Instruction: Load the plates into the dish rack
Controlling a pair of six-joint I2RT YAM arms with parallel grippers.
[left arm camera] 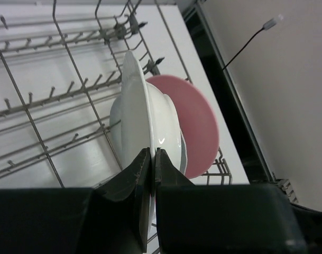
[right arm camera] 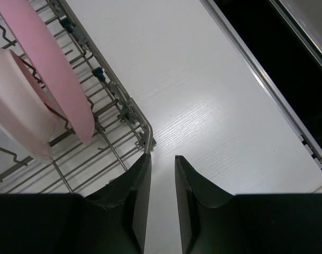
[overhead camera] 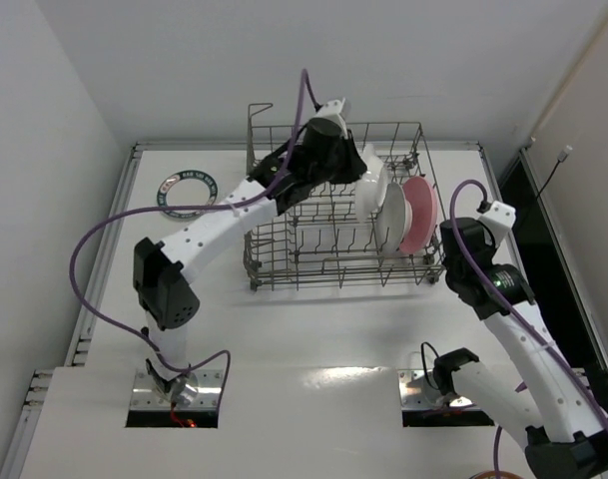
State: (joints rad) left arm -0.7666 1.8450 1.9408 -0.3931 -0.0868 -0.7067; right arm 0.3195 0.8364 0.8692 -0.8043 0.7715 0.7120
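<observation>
I'm seating a white plate (left arm camera: 140, 106) in the rack (overhead camera: 318, 267), left gripper (left arm camera: 153, 154) clenched on its rim, right gripper (right arm camera: 162, 159) slightly parted, empty; next: release it, fetch the lettered plate (overhead camera: 184, 192).

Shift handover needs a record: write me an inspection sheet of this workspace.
Surface: white table, no spills seen.
Job's things: rack mid-table; pink plate and white plate stand in it; held plate upright over the tines; lettered plate flat on the table, left of the rack.
Clutter: nothing seen.
Grippers: left gripper shut on the held plate's rim; right gripper slightly open, empty, over the table by the rack's corner.
Cables: purple cables along both arms; black wire on the right wall.
Surroundings: white walls; dark gap right of the table.
</observation>
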